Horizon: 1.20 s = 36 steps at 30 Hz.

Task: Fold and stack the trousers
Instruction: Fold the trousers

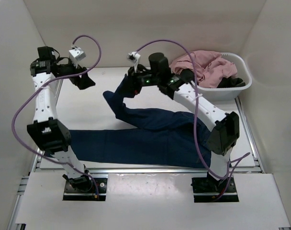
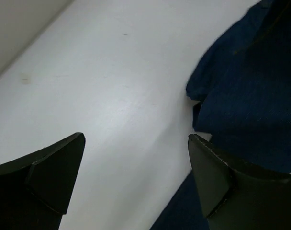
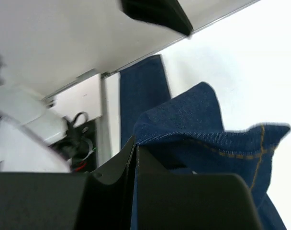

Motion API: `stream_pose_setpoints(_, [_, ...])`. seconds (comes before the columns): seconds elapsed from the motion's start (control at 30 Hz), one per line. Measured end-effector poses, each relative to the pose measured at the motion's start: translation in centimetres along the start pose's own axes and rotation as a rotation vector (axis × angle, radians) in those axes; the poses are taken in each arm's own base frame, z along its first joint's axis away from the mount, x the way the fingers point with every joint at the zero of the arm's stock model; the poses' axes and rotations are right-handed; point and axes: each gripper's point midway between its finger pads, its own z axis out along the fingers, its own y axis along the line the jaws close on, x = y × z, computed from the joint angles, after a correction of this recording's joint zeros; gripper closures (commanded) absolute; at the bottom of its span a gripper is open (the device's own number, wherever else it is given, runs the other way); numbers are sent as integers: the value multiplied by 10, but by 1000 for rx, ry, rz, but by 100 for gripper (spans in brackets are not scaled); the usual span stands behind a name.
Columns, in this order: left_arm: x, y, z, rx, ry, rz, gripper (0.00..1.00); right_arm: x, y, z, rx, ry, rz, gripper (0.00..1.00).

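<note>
Table [image 1: 90,109] open under left claw [image 2: 136,139], wide; right claw [image 3: 135,149] pinches trousers [image 1: 150,139], probably hem.

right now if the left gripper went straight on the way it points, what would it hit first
Most likely the bare white table. The open left gripper frames empty tabletop, and the jeans lie off to one side of that line. Depth is hard to judge from the wrist view.
</note>
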Motion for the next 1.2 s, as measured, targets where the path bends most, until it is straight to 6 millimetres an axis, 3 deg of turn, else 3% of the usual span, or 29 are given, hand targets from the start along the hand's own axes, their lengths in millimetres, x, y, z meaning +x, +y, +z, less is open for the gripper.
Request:
stream_pose_setpoints(0.07, [22, -5, 20, 106, 4, -80, 0, -7, 0, -19, -54, 7, 24, 100])
stream_pose_setpoints(0.17, [71, -17, 59, 264, 27, -277, 5, 3, 3, -31, -135, 66, 81, 100])
stream_pose_setpoints(0.27, [135, -51, 99, 425, 115, -492, 0, 30, 3, -33, -184, 144, 154, 100])
stream_pose_setpoints(0.33, [163, -79, 120, 514, 192, -580, 0, 55, -2, -35, -191, 209, 228, 100])
stream_pose_setpoints(0.43, [171, -105, 133, 573, 254, -578, 0, 98, -27, -49, -149, 290, 372, 100])
stream_pose_setpoints(0.5, [165, -111, 134, 559, 271, -519, 0, 141, -46, -68, -77, 348, 502, 96])
stream_pose_setpoints(0.57, [162, -112, 130, 493, 301, -412, 0, 189, -62, -91, 10, 403, 632, 81])
stream_pose_setpoints(0.6, [158, -112, 124, 449, 317, -348, 0, 221, -65, -108, 66, 438, 714, 68])
stream_pose_setpoints(0.63, [152, -113, 120, 415, 324, -290, 0, 243, -64, -124, 117, 469, 793, 49])
stream_pose_setpoints(0.67, [144, -114, 118, 388, 326, -231, 0, 260, -62, -137, 168, 491, 849, 40])
stream_pose_setpoints(0.73, [125, -123, 120, 365, 319, -120, 0, 283, -56, -165, 272, 515, 919, 33])
stream_pose_setpoints(0.9, [107, -156, 151, 415, 339, 56, 0, 271, -55, -203, 422, 408, 878, 30])
stream_pose_setpoints(1.03, [105, -174, 190, 460, 404, 136, 0, 253, -59, -211, 492, 333, 798, 30])
stream_pose_setpoints(1.1, [113, -180, 212, 472, 447, 152, 0, 250, -64, -212, 523, 314, 783, 30])
stream_pose_setpoints(1.2, [145, -182, 238, 463, 559, 122, 0, 253, -71, -213, 565, 296, 785, 31])
